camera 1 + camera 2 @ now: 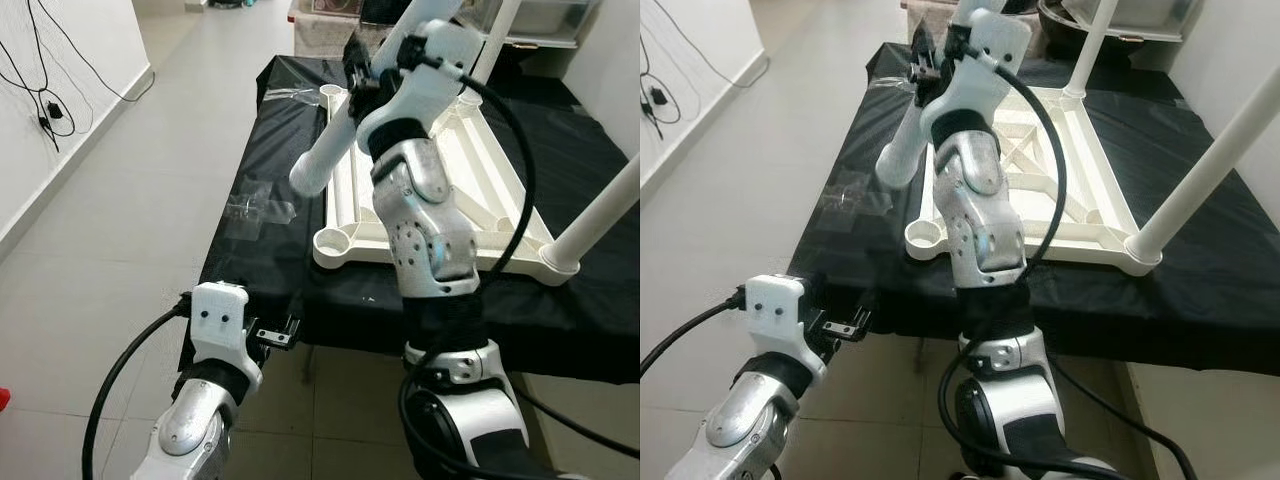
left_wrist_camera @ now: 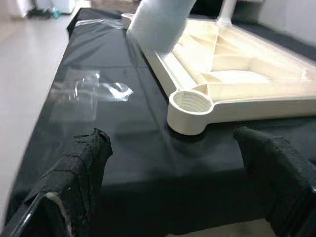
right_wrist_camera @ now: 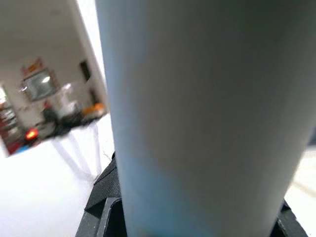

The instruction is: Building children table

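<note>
right gripper [image 1: 362, 68] clamped on white table leg [image 1: 322, 160], above tabletop [image 1: 440, 185] | left gripper [image 1: 278, 334] wide open, empty, at worktop [image 1: 262, 250] edge

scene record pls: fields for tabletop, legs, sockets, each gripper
tabletop: cream tabletop lying underside up on black-covered table
legs fitted: two white legs standing in far and right corner sockets
open socket: near corner socket, threaded, no leg in it
loose leg: white table leg held tilted above the tabletop's left edge
right gripper: shut on the table leg
left gripper: open, low at table's near edge
other: clear plastic wrap on cloth
</note>
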Available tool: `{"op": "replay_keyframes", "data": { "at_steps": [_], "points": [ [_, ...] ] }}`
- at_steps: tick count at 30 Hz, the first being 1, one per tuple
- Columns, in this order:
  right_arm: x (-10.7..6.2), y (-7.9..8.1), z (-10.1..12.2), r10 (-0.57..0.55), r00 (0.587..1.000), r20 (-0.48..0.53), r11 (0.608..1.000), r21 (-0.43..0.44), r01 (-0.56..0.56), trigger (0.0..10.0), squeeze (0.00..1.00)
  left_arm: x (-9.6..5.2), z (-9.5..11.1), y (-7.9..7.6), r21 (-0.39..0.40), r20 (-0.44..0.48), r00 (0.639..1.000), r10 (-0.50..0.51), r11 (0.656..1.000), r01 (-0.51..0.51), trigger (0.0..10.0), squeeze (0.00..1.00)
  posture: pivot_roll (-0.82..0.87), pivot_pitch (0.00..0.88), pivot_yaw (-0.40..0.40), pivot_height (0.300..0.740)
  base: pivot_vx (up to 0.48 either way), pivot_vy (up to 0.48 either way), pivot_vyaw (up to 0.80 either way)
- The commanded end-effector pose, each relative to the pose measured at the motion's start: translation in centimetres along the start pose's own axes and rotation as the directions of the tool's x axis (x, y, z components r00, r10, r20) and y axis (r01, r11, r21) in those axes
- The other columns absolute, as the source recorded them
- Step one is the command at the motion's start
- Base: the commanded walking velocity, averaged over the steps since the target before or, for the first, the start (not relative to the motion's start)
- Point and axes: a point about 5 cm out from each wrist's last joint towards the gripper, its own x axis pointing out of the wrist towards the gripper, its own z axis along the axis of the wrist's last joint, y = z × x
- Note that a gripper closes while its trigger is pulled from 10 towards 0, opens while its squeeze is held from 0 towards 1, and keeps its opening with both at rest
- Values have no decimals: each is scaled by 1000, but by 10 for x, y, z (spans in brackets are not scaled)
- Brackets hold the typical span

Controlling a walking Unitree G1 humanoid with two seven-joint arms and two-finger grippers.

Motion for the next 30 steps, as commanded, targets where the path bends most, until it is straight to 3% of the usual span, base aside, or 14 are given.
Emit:
{"op": "replay_keyframes", "data": {
  "at_steps": [1, 3, 4, 6, 9, 15, 20, 30],
  "points": [
    [-1, 2, 1, 28, 1000, -5, 999, 25, -27, 10000, 0, 2, -10, 5, 33, -68, 998, 17, 999, -15, 10000, 1000, 77, 133, -74, 740, 0, 0, 0],
    [-2, 1, -2, 29, 999, -17, 999, 37, -29, 10000, 0, 4, -11, 8, 57, -81, 996, 21, 998, -17, 10000, 1000, 77, 133, -74, 740, 0, 0, 0],
    [-4, 1, -6, 49, 998, -41, 997, 62, -46, 10000, 0, 12, -12, 14, 127, -102, 995, 16, 992, -2, 10000, 0, 77, 134, -74, 740, 0, 0, 0],
    [-9, 1, -13, 97, 993, -74, 991, 104, -89, 10000, 0, 35, -11, 29, 257, -128, 991, 46, 966, -12, 10000, 0, 74, 131, -70, 740, 0, 0, 0],
    [-11, 1, -14, 107, 991, -78, 989, 108, -99, 10000, 0, 40, -11, 33, 270, -130, 990, 62, 962, -25, 10000, 0, 74, 131, -70, 740, 0, 0, 0],
    [-15, 1, -18, 135, 985, -106, 985, 127, -121, 10000, 0, 51, -4, 25, 346, -96, 995, -26, 936, 58, 10000, 0, 73, 133, -70, 740, 0, 0, 0],
    [-19, 5, -21, 152, 981, -124, 981, 143, -134, 10000, 0, 57, -7, 18, 359, -100, 993, -70, 928, 102, 10000, 0, 71, 136, -69, 740, 0, 0, 0],
    [-23, 9, -25, 175, 974, -143, 975, 161, -152, 10000, 0, 67, -7, 19, 368, -93, 994, -62, 925, 92, 10000, 0, 72, 138, -68, 740, 0, 0, 0]
  ]
}}
